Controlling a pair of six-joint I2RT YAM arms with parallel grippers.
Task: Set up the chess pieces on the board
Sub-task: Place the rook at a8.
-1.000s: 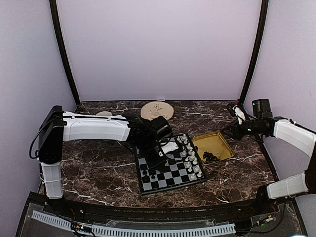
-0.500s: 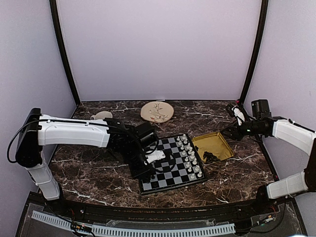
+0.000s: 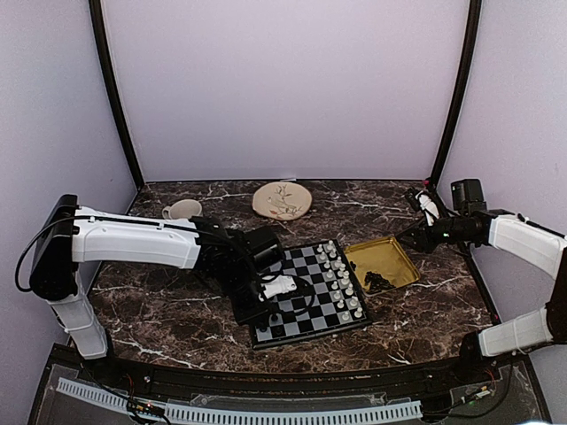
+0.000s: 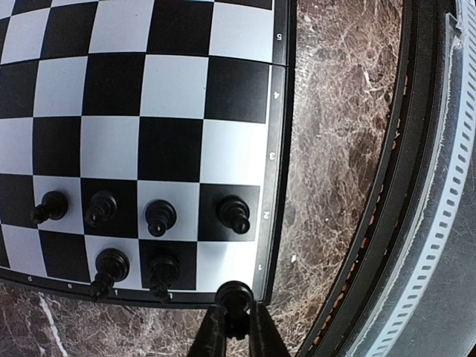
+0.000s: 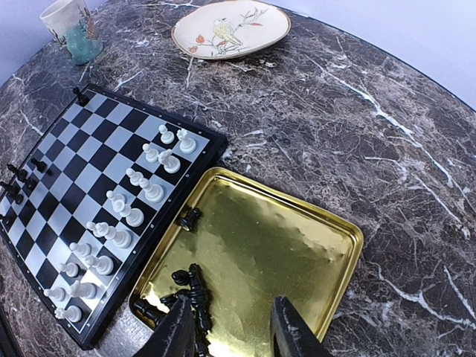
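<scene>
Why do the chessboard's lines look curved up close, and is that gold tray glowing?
Left wrist view: the wide lens bows the board and its edge. Right wrist view: the tray only mirrors the light in soft patches.

digits 1–5, on board (image 4: 278, 126) rim

Illumination is even and diffuse; shadows on the worktop (image 3: 177, 310) are soft. The yellow tray (image 5: 297, 253) shows mild glare. Wrist views bow straight lines at the edges; the near fingers (image 4: 210, 340) appear slightly defocused.
</scene>
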